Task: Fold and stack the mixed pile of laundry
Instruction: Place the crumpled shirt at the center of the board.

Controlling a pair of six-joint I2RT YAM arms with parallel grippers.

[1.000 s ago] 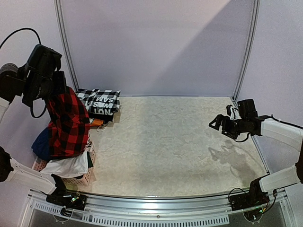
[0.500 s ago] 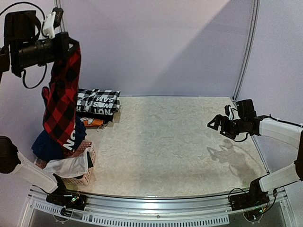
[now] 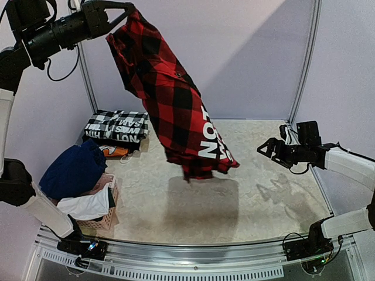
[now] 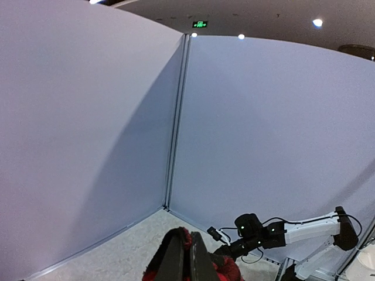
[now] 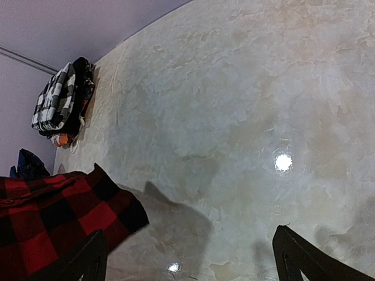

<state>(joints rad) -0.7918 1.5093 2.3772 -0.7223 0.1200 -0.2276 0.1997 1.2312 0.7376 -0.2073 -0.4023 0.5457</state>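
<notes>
Pinching the shirt high at far left with the left gripper; holding the right gripper wide open at right.

"NOT" in white on red plaid shirt. "SAM" partly readable on folded checkered garment. Green ceiling sign illegible.

The red-and-black plaid flannel shirt, with white letters near its lower edge, hangs unfolded high in the air, slanting, up and to the right of the pink plastic lattice basket. A navy blue soft garment lies bunched on top of the basket. A crumpled white garment lies over its front rim. Behind the basket rests a folded black-and-white checked garment, with an orange piece under it.
</notes>
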